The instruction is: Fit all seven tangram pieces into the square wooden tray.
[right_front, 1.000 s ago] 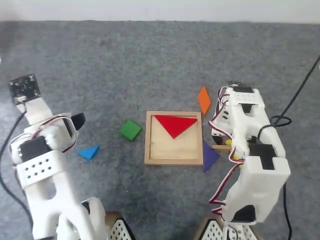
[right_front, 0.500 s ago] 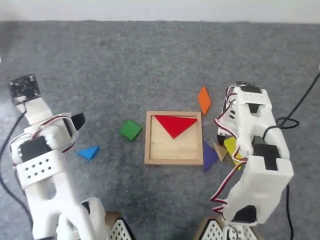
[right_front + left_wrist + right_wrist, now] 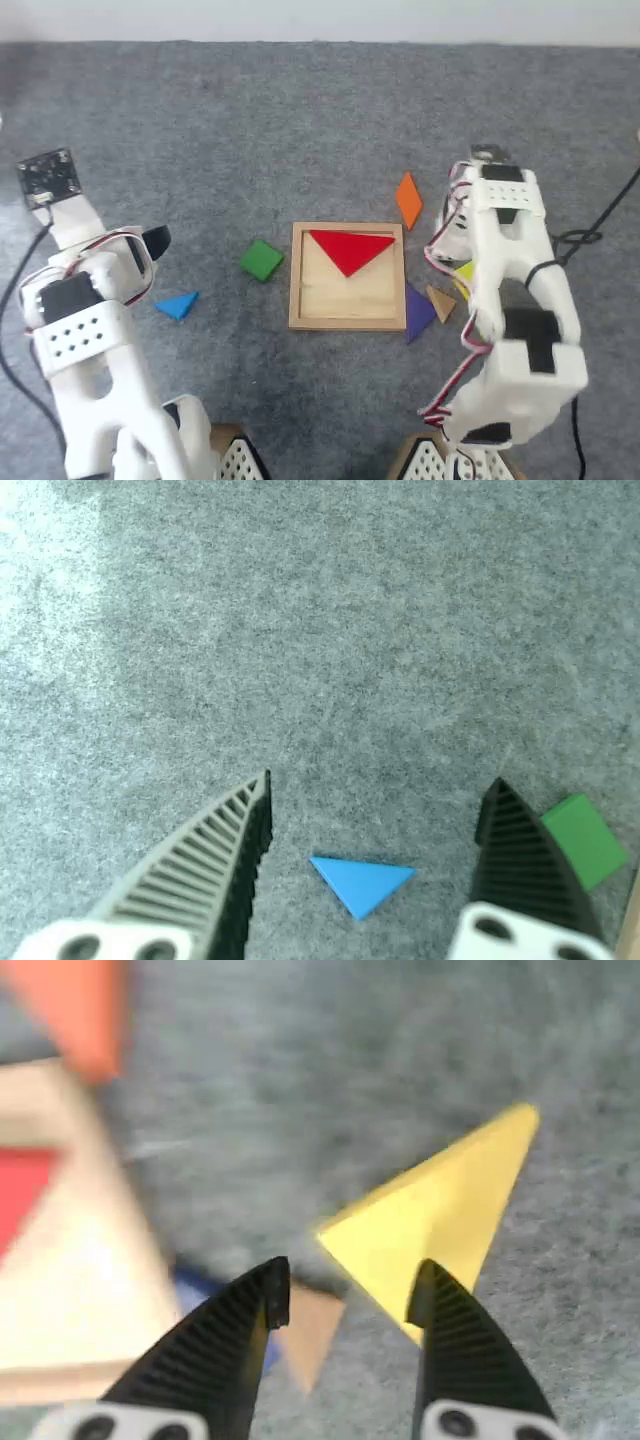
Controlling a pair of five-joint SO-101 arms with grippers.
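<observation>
Square wooden tray [image 3: 294,285]: pale, smooth plywood floor with a raised rim, lying flat on the grey, felt-like surface [image 3: 300,120]. Inside the tray, one piece only: a large red triangle [image 3: 350,248], long edge against the tray's far rim, apex pointing to the tray's middle. Off the tray's left-arm side: a green square [image 3: 261,259] near the rim, turned at an angle, and a small blue triangle [image 3: 178,305] farther out. Off the tray's right-arm side: an orange parallelogram [image 3: 408,200] by the far corner, a purple triangle [image 3: 418,313] touching or just beside the near corner, a small tan triangle [image 3: 441,301] just beyond it, and a yellow triangle [image 3: 465,270] partly hidden under the right arm. All pieces are flat, matte, sharp-edged. Left tool [image 3: 381,779]: ribbed fingers spread wide, held above the blue triangle, well apart from the tray. Right tool [image 3: 352,1268]: fingers apart, low over the yellow triangle's corner beside the tray; contact cannot be told.
</observation>
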